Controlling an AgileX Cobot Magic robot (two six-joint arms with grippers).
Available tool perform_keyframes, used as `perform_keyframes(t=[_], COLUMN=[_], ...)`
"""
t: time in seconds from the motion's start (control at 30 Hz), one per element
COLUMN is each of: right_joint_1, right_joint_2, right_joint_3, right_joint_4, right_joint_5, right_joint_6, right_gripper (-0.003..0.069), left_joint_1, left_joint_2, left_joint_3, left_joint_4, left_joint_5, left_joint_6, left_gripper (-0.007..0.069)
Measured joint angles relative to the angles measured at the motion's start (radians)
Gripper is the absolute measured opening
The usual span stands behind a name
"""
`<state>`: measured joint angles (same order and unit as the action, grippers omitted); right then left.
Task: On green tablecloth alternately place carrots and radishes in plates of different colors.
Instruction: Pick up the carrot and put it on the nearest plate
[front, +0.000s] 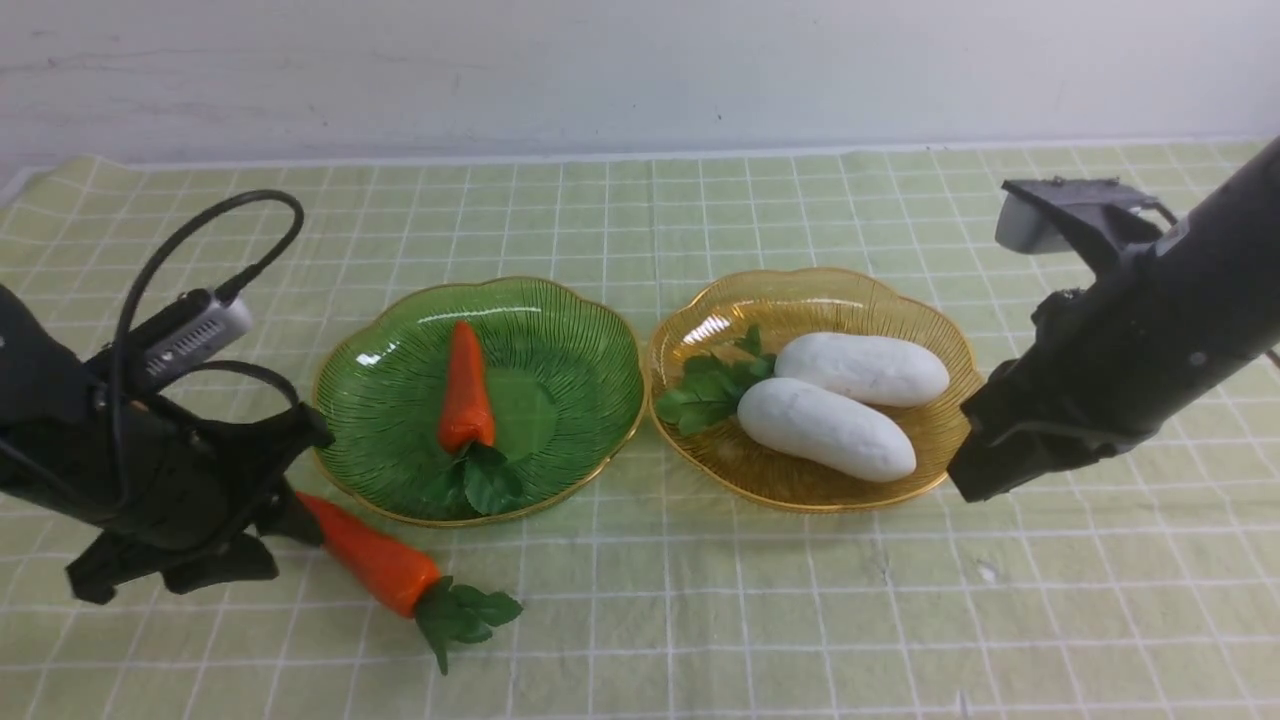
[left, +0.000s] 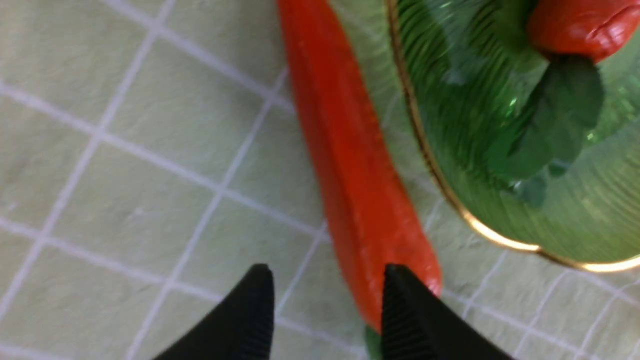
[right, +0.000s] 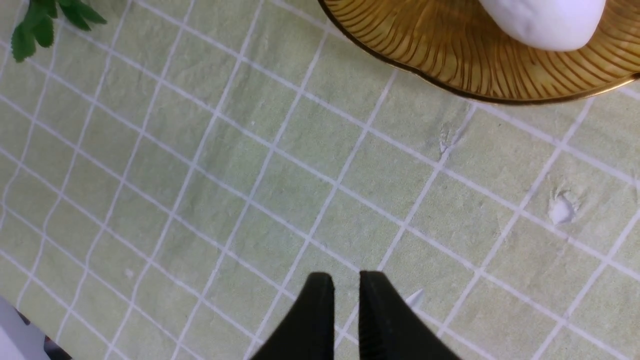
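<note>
Nearest to the robot, the green tablecloth (front: 700, 620) runs bare across the front, apart from one loose carrot (front: 370, 560) lying slantwise at the left, its leaves pointing toward the near edge. The left gripper (left: 327, 280) is down at that carrot's other end with its jaws spread and nothing pinched. In the left wrist view one finger sits over the carrot's body and the other over bare cloth, so I judge the pickup is not yet made. On the other side the right gripper (right: 346, 280) hangs over open cloth, its jaws pressed almost together and empty, just beside the amber plate (front: 830, 300).

Further back, the green plate (front: 570, 380) holds the other carrot (front: 466, 390), and the amber one holds both radishes (front: 825, 428), side by side with their leaves toward the middle. By my reckoning three of the four pieces are done, and only the loose carrot is left to go in the green plate.

Room is tight in one spot: the loose carrot lies close along the green plate's gold rim, whether touching I cannot tell, so a finger has little gap on that side. The two plates nearly meet in the middle. The green plate has bare floor to the right of its carrot. Behind both plates the cloth is open to its far edge, under the white wall (front: 640, 70)
</note>
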<state>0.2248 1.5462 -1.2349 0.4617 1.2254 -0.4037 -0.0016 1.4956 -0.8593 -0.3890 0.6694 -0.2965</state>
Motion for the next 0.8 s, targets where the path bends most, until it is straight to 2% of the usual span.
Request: perform_keyframes(t=[0.03, 0.1, 0.17, 0.3, 0.8], right_joint_1=[0.000, 0.000, 0.000, 0.000, 0.000], right_joint_2=[0.000, 0.000, 0.000, 0.000, 0.000], right_joint_3=[0.000, 0.000, 0.000, 0.000, 0.000], right_joint_4=[0.000, 0.000, 0.000, 0.000, -0.001], right_joint_5=[0.000, 0.000, 0.001, 0.001, 0.001], right_joint_6=[0.000, 0.000, 0.000, 0.000, 0.000], right_gripper=[0.0066, 0.0066, 0.0066, 0.0066, 0.0065], left_joint_1=[-0.026, -0.034, -0.039, -0.039, -0.040], left_joint_2=[0.034, 0.055, 0.120, 0.174, 0.192], left_joint_3=[0.000, 0.000, 0.000, 0.000, -0.022], left_joint_4=[-0.040, -0.057, -0.108, -0.130, -0.151], left_joint_5=[-0.056, -0.077, -0.104, -0.102, -0.068], left_joint_6=[0.000, 0.000, 0.002, 0.010, 0.013], left_gripper=[0.0371, 0.0413, 0.0514, 0.0573, 0.0584])
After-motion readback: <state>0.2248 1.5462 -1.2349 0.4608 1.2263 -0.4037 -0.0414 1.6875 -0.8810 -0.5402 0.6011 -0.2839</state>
